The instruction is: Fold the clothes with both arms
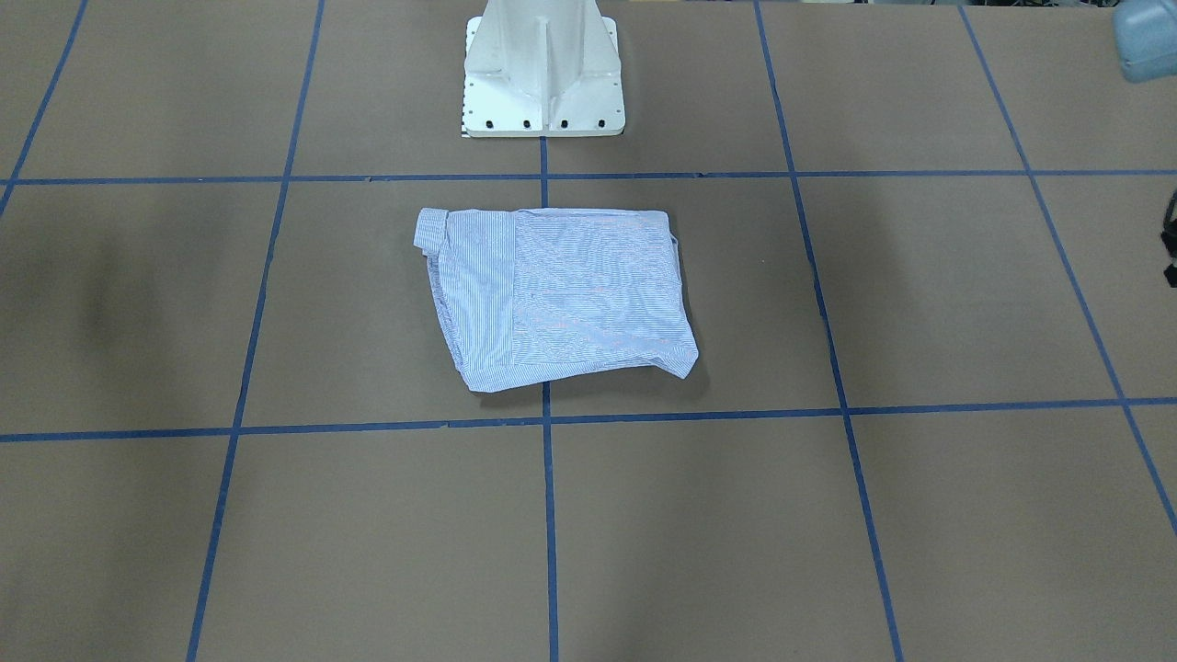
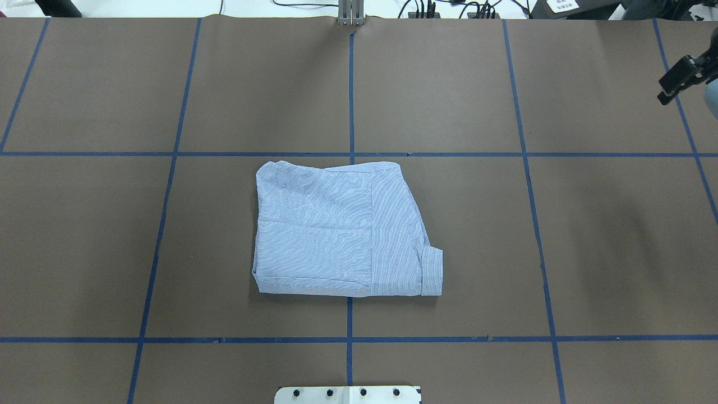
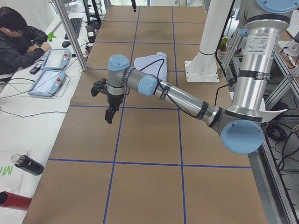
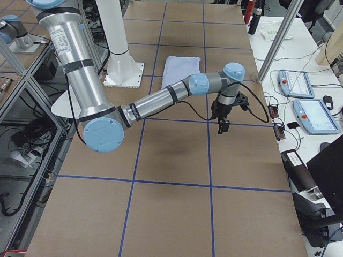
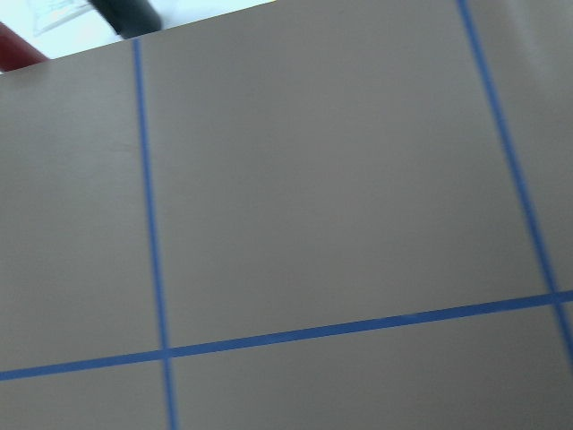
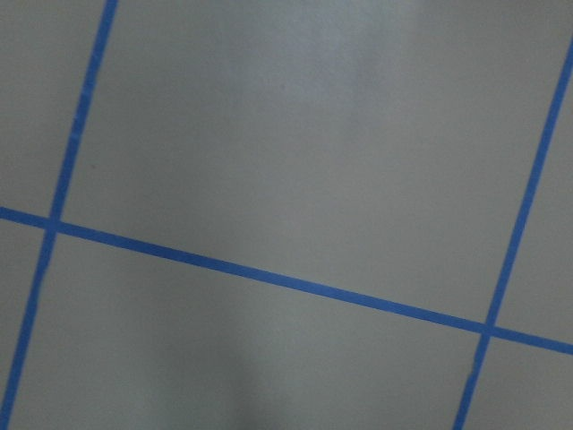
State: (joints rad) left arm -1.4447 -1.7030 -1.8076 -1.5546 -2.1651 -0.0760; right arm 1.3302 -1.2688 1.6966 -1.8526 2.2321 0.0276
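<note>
Nearest the robot stands the white pedestal [image 2: 348,394], bolted down at the near side of the brown table [image 2: 477,235], which is marked into squares by blue tape [image 2: 351,84]. Just ahead of the pedestal lies the shirt [image 2: 336,230], light blue with fine white stripes, folded into a rough rectangle and flat on the table. It sits at the middle of the table, across the central tape line, within the row of squares closest to the pedestal. One cuff [image 2: 432,272] lies at the shirt's near corner on the robot's right side.

Out to either side, both arms reach away from the shirt. The left arm [image 3: 182,100] stretches over the table's left end, its left gripper [image 3: 110,114] pointing down above bare table beside a tape line. The right arm [image 4: 161,99] stretches over the right end, its right gripper [image 4: 221,127] hanging above bare table. Both grippers are well apart from the shirt. I cannot tell whether the fingers of either are apart or together. Each wrist view shows mostly table and tape.

Farthest off, past the table's far edge, a person [image 3: 18,39] sits at a white desk [image 3: 28,107] that carries two teach pendants [image 3: 55,58]
</note>
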